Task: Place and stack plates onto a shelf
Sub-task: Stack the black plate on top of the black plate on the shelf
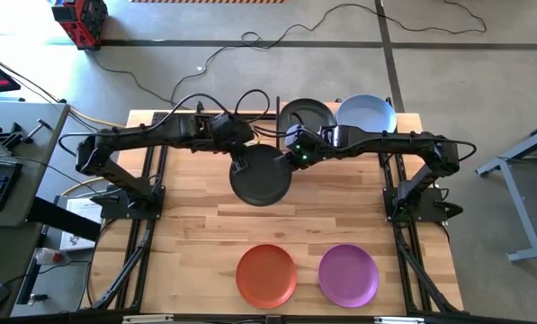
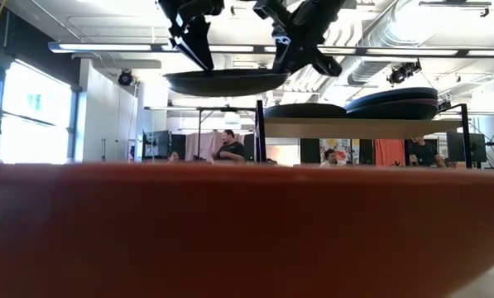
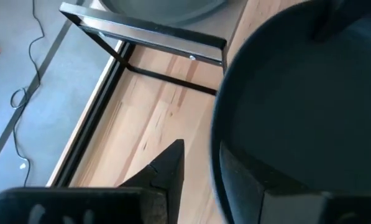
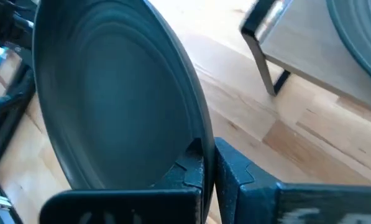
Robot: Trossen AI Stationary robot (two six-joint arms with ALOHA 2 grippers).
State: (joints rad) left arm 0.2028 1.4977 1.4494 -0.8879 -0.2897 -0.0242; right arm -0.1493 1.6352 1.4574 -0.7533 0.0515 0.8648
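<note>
Plates nearest you, an orange plate (image 1: pixel 266 275) and a purple plate (image 1: pixel 348 275), lie side by side on the tabletop (image 1: pixel 196 243), untouched. Mid-table, you hold a dark plate (image 1: pixel 261 175) in the air, level, with the right arm alone: left claw (image 1: pixel 241 165) opening at one rim, right claw (image 1: pixel 297 158) clamped on the opposite rim. You are mid-carry; next, judge the lift above the shelf (image 2: pixel 354 127) edge, then lower onto the dark plate stack (image 1: pixel 306 115) beside the light blue plate (image 1: pixel 367 113).
</note>
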